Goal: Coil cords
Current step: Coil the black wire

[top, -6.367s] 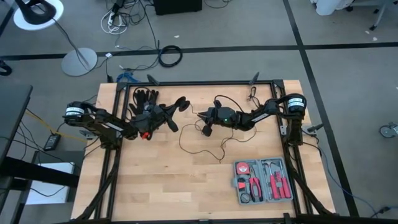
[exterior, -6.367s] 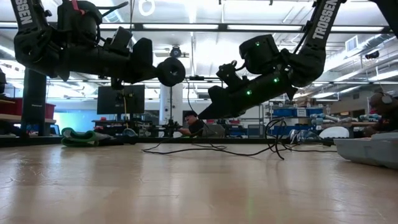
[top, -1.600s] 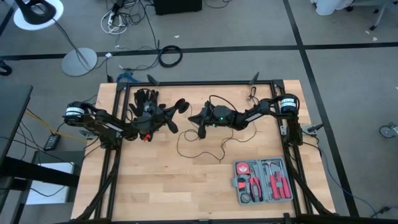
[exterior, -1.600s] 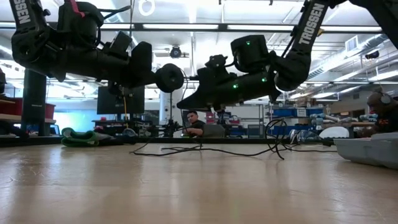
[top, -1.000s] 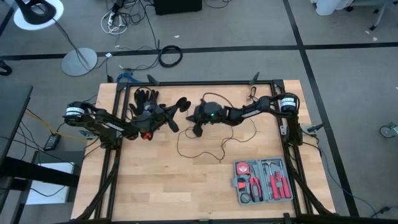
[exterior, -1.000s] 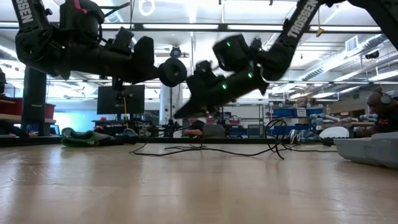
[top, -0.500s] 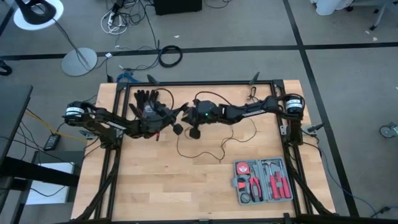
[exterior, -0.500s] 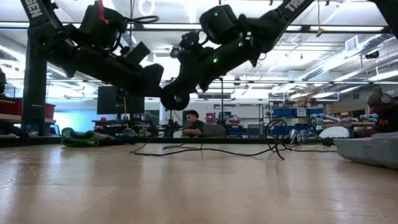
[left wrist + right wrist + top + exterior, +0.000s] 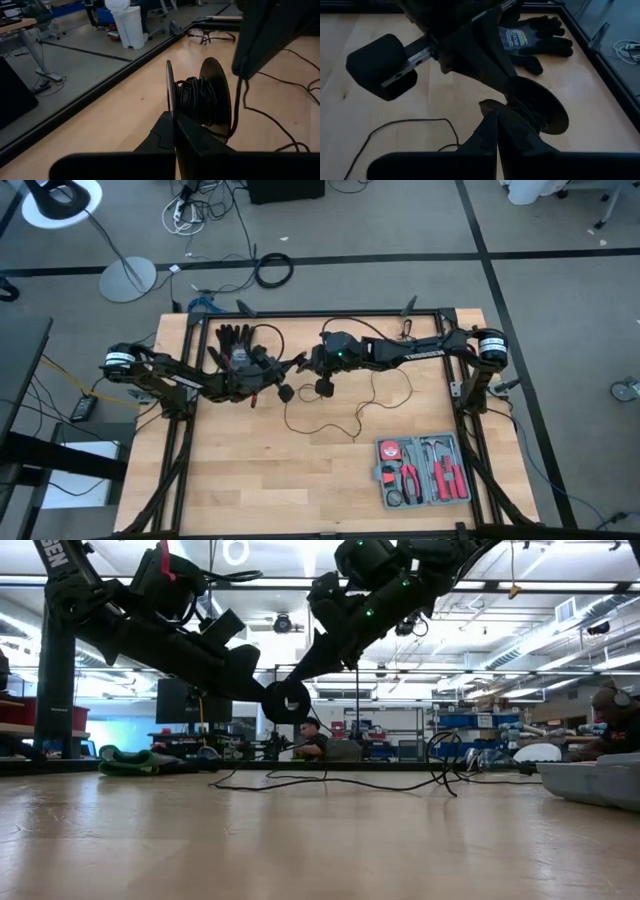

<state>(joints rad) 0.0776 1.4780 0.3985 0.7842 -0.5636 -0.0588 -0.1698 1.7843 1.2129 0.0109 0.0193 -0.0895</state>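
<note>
The cord is a thin black wire. Part of it is wound on a small black spool of two round discs (image 9: 197,97), and the rest lies in loose loops on the table (image 9: 330,420). My left gripper (image 9: 174,117) is shut on the spool, which hangs above the table's far middle (image 9: 286,393) (image 9: 288,700). My right gripper (image 9: 496,114) is shut on the wire just beside and above the spool (image 9: 305,668). In the left wrist view it shows as a dark block (image 9: 260,40). My left gripper pinches the rim of the spool's nearer disc (image 9: 169,102) between its two fingers, coming from the table's left and slanting slightly down. The spool is lifted clear, discs on edge. My right gripper pinches the wire (image 9: 241,95) close to the spool, coming from the table's right and slanting down. The wire runs from its fingertips to the spool's core. The fingertips hide the exact spot.
Black gloves (image 9: 232,338) lie at the far left behind the left gripper. An open grey tool case (image 9: 422,470) sits near the right front. The black frame rail (image 9: 330,313) runs along the far edge. Bare wood lies in front (image 9: 270,480).
My right gripper has risen and gone a little toward the table's left, over the spool, rolling as it went. My left gripper has tipped downward, so the spool now hangs lower. The left has stayed shut; the right, slightly open before, has closed.
</note>
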